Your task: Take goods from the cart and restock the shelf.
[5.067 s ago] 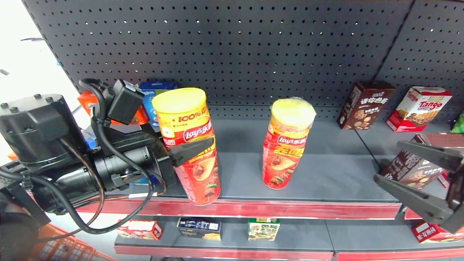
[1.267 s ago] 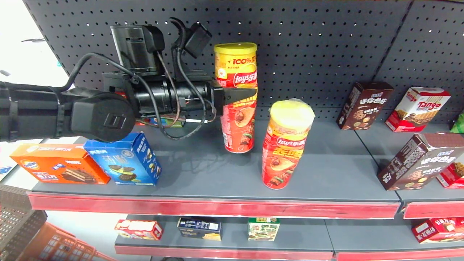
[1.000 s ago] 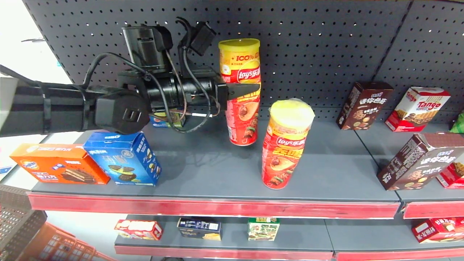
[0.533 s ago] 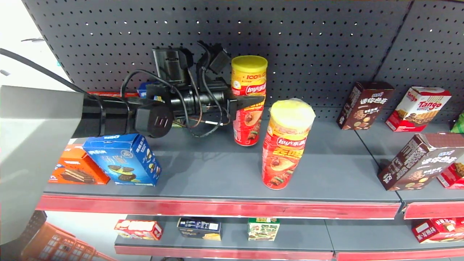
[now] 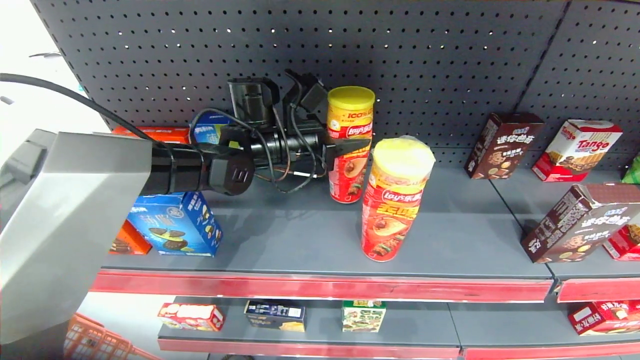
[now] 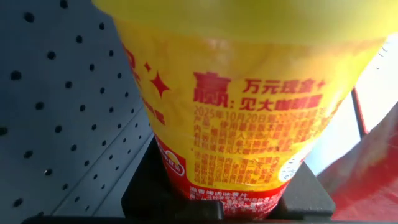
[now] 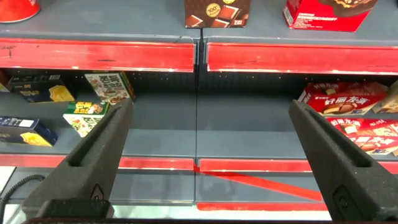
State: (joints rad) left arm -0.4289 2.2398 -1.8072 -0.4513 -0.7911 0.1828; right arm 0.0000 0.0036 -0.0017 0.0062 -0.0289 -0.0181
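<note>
Your left gripper (image 5: 350, 146), in the upper middle of the head view, had its jaws clamped around an upright, yellow-lidded chips can (image 5: 350, 117). The can sat at the back of the grey shelf (image 5: 300, 235), close to the pegboard (image 5: 425, 60). You could not tell whether its base touched the shelf. A second chips can (image 5: 395, 200) stood just beside it, lower right. Your right gripper (image 7: 211, 106) had its jaws spread wide, holding nothing, facing the lower shelves (image 7: 249, 134).

One shelf (image 5: 300, 235), three viewpoints.
It is overlooked frontally by the head view; the chip can (image 5: 350, 117) seen there is framed closely by the left wrist view, lower tiers (image 7: 249, 134) by the right.
</note>
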